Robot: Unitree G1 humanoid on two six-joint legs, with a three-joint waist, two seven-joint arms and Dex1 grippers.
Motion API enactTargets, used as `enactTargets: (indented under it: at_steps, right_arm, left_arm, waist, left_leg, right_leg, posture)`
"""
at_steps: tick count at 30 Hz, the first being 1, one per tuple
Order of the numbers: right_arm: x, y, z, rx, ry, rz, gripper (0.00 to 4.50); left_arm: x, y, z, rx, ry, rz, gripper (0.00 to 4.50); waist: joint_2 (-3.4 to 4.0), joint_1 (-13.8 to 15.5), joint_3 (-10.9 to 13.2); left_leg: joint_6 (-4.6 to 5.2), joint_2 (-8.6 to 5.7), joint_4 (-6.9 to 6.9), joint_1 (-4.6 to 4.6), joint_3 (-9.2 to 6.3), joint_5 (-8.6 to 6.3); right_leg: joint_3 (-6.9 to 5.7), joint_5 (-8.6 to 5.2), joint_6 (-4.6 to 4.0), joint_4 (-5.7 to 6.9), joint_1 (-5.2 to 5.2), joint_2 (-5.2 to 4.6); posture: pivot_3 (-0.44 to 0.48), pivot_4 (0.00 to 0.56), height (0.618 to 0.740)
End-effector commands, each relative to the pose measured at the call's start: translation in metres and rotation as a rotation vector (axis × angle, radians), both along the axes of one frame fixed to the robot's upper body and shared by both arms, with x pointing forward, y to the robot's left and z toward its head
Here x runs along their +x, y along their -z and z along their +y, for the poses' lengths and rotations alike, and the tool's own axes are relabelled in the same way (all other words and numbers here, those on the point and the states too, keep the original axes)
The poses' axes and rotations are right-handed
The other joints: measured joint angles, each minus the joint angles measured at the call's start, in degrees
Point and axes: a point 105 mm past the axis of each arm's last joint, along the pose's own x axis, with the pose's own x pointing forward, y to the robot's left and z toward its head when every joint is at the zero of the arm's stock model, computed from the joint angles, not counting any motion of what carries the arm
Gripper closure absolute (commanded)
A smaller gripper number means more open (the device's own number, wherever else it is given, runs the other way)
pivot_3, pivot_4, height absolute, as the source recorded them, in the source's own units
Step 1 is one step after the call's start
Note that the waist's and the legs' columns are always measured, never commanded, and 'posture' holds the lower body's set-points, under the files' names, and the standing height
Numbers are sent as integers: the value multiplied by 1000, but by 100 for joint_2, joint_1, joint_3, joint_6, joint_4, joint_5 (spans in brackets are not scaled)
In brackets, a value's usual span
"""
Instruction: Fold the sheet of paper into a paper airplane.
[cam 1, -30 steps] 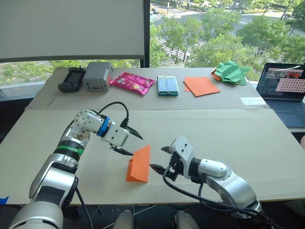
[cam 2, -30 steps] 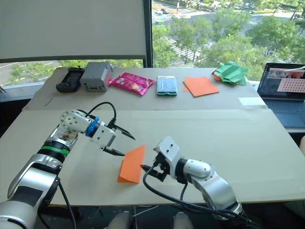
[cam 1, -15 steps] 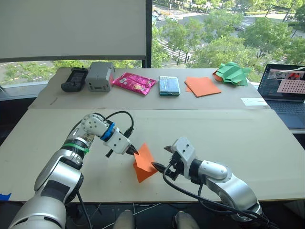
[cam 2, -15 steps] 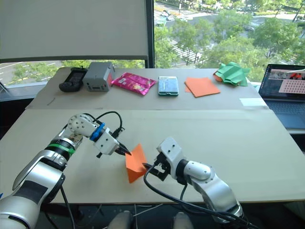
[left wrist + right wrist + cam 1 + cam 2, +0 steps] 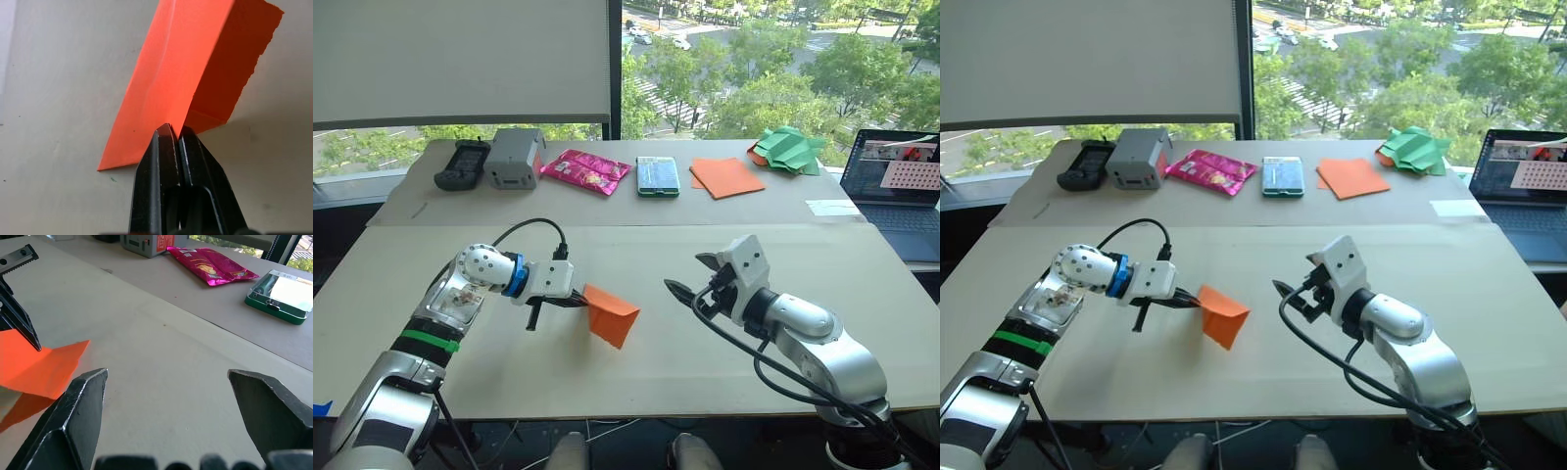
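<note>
Head stereo pair looks forward and down over the table (image 5: 862, 284), both eyes sharing the whole tabletop. Left wrist camera sits close, facing down along the left gripper (image 5: 172, 131) onto the sheet of paper (image 5: 186, 73). Right wrist camera looks low across the table between its open fingers (image 5: 73, 406), sharing that sheet.

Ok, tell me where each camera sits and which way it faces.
Left eye, right eye: on the head, looking forward and down at the tan table; both arms show.
Left wrist: along the left gripper, shut on the creased bright orange sheet of paper.
Right wrist: along the open right gripper toward the pink snack packet.
Shared: the orange sheet.
</note>
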Motion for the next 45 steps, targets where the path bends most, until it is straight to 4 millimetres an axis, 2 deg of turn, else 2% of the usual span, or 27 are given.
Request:
enactTargets:
  at_steps: [1,5,9,10,13,19,23,25,32,36,40,45]
  right_arm:
    - [-1,-10,4,-3,-43,-53,147]
    - [-1,-4,10,-18,-82,-41,147]
    - [-5,3,17,-49,-138,-27,147]
    - [-5,4,17,-58,-145,-25,147]
    - [-5,7,18,-71,-160,-23,147]
    - [-13,7,29,-84,-239,-20,147]
    - [-24,10,43,-108,-322,-20,147]
    - [-29,14,57,-133,-367,-28,147]
    - [-29,27,91,-181,-392,-83,147]
    - [-21,30,98,-186,-345,-108,147]
    - [-20,32,97,-196,-345,-108,147]
    - [-17,41,96,-224,-346,-102,1705]
  left_arm:
    - [-3,-6,6,34,-172,8,4481]
    - [-6,4,5,62,-249,36,4481]
    - [-9,15,3,93,-244,46,4481]
    - [-10,17,2,90,-243,54,3925]
    - [-11,20,0,84,-240,73,3011]
    - [-10,6,-6,-7,-261,119,997]
    - [-14,-10,-1,-64,-269,143,997]
    - [-20,-14,8,-69,-270,147,997]
    - [-31,-27,32,-147,-305,171,997]
    - [-32,-23,50,-208,-358,177,997]
    - [-27,-21,55,-285,-425,183,997]
    - [-30,-15,56,-329,-450,213,970]
  waist:
    - [1,-26,0]
    - [0,-56,3]
    - [1,-64,3]
    - [1,-61,3]
    - [1,-61,3]
    - [0,-64,3]
    - [-1,-67,4]
    - [-1,-85,4]
    - [-3,-89,5]
    - [-2,-65,6]
    - [-3,-32,6]
    - [-4,-63,5]
  left_leg:
    - [0,0,1,2,0,0]
    - [-9,-1,0,12,-1,-6]
    - [-8,-2,0,12,-3,-5]
    - [-6,-2,0,12,-2,-4]
    - [-2,-2,1,8,-2,-1]
    - [-1,-2,0,6,-2,-1]
    - [-2,-2,1,6,-2,-1]
    - [-2,-2,0,7,-3,-1]
    - [-10,0,-7,36,-3,-6]
    - [-18,0,-7,31,-1,-11]
    - [-18,0,-5,25,-1,-11]
    - [-16,0,-6,27,0,-10]
  right_leg:
    - [0,0,0,2,-1,0]
    - [1,-1,-1,-1,-6,-1]
    - [1,-1,-1,-4,-10,-1]
    - [1,-1,-1,-6,-10,-1]
    - [1,0,-1,-11,-9,0]
    - [1,0,-1,-13,-4,0]
    - [1,0,-1,-13,-7,-1]
    - [1,0,-1,-14,-4,0]
    - [0,-2,-3,-17,-14,-1]
    - [0,-2,-3,-35,-13,-1]
    - [0,-1,-3,-38,-10,-2]
    - [0,-1,-3,-37,-10,-1]
  posture:
    - [0,150,706]
    - [0,150,706]
    - [0,150,706]
    - [0,150,706]
    - [0,150,706]
    - [0,150,706]
    - [0,150,706]
    - [0,150,706]
    - [0,150,706]
    - [0,150,706]
    - [0,150,706]
    - [0,150,706]
